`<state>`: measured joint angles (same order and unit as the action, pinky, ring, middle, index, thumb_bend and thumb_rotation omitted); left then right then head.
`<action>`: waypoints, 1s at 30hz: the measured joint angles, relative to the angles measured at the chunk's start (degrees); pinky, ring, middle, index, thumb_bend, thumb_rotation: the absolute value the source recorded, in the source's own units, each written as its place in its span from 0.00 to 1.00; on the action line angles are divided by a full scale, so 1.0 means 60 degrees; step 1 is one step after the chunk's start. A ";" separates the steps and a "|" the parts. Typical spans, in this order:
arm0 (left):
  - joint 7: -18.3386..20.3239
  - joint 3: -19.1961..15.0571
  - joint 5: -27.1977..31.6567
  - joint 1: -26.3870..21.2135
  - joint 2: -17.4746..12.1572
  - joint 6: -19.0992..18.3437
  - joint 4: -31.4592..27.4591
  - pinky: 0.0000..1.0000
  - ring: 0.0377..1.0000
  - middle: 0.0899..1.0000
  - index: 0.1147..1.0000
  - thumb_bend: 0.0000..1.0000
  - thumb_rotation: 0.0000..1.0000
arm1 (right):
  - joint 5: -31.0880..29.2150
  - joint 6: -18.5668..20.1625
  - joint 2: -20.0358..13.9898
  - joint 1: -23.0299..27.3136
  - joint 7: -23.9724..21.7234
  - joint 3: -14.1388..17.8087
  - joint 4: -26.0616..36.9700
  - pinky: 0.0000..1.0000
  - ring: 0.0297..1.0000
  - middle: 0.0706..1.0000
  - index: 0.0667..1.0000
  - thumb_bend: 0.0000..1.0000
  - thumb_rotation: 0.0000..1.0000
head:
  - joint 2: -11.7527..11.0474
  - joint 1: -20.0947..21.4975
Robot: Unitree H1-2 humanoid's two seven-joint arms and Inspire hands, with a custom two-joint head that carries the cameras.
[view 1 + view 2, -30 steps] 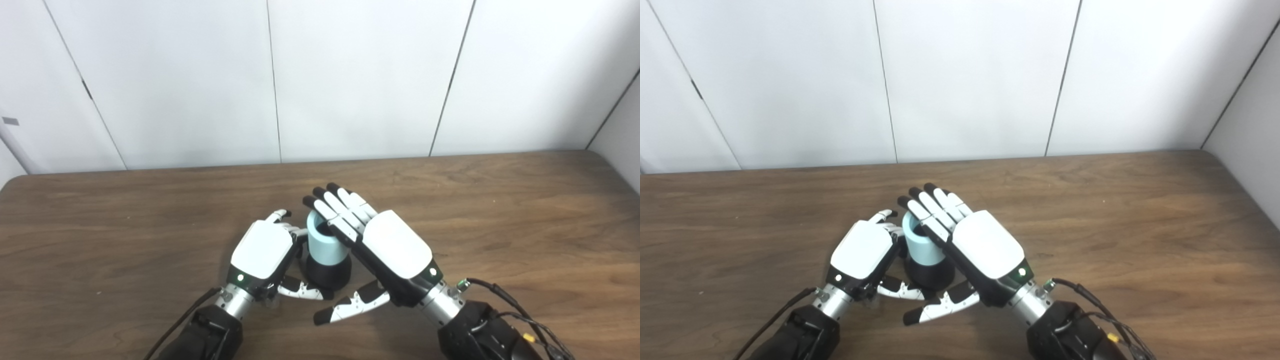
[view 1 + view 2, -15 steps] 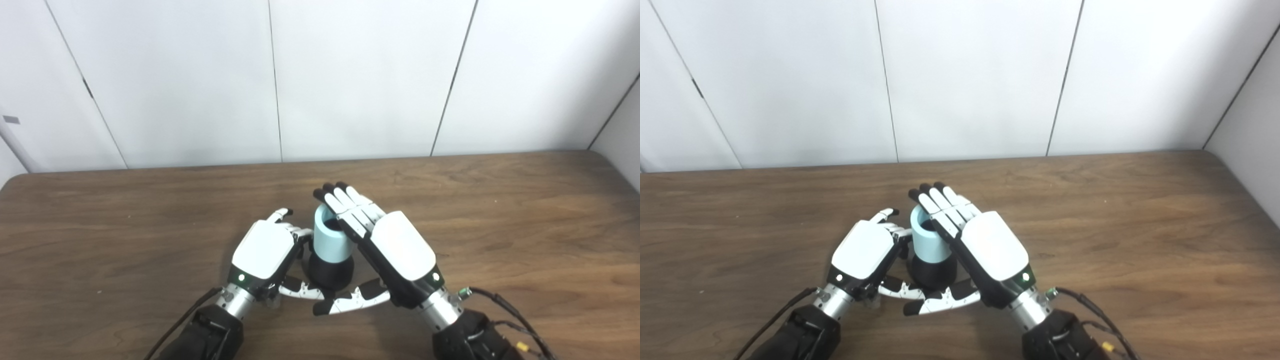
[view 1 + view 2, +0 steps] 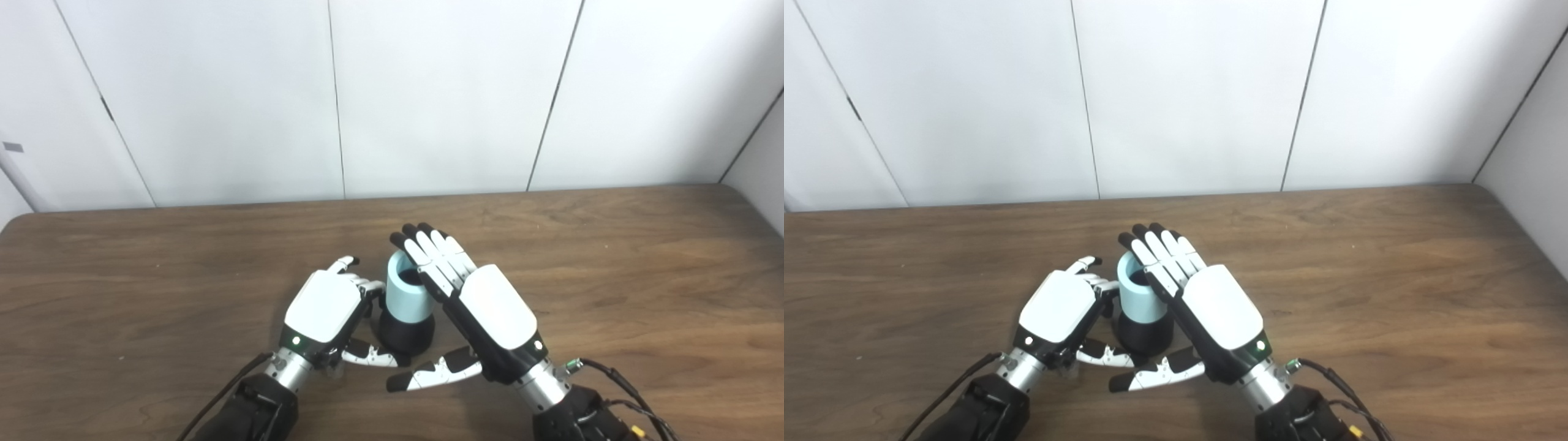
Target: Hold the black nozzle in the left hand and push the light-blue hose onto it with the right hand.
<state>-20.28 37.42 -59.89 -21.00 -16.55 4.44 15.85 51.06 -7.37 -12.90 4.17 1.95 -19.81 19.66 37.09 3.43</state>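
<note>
The black nozzle (image 3: pixel 406 334) stands upright on the tabletop (image 3: pixel 612 275), just toward the robot from the middle, with the light-blue hose (image 3: pixel 405 296) seated on top of it as a short, open-mouthed sleeve. The left hand (image 3: pixel 323 309) sits at the pair's 9 o'clock, fingers curled in toward the joint and thumb reaching under at 6 o'clock; it seems to touch, but whether it truly grips the nozzle I cannot tell. The right hand (image 3: pixel 484 312) lies at 3 o'clock, holding nothing, fingers straight and together, spread flat past the hose's rim toward 12 o'clock, thumb splayed out low.

The hose piece looks light and stiff enough to keep its round mouth, probably smooth-walled, so a side pinch could slip; pressing down on the rim with flat fingers seems the safer purchase. The nozzle looks broader and heavier at its base, a rigid part best clasped low around the black body, below the joint, so the hose wall stays free to slide down.
</note>
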 measured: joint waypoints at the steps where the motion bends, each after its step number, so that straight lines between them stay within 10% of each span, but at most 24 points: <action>1: 0.0000 0.0000 0.0000 0.0000 0.0000 0.0000 0.0000 0.83 0.44 0.33 0.44 0.50 0.00 | 0.0021 0.0027 0.0026 0.0005 -0.0041 0.0015 0.0013 1.00 1.00 1.00 1.00 0.97 0.76 | -0.0015 0.0000; 30: -0.0168 0.0032 -0.0003 -0.0074 0.0046 0.0165 0.0125 0.82 0.45 0.36 0.41 0.50 0.00 | 0.0539 0.0708 0.0424 0.1049 -0.0942 0.0693 0.0689 1.00 1.00 1.00 1.00 0.97 0.80 | -0.0117 -0.0029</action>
<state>-21.29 37.61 -59.90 -21.44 -16.28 5.43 16.60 54.29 -3.12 -10.35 10.47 -3.70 -15.65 23.79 36.39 3.25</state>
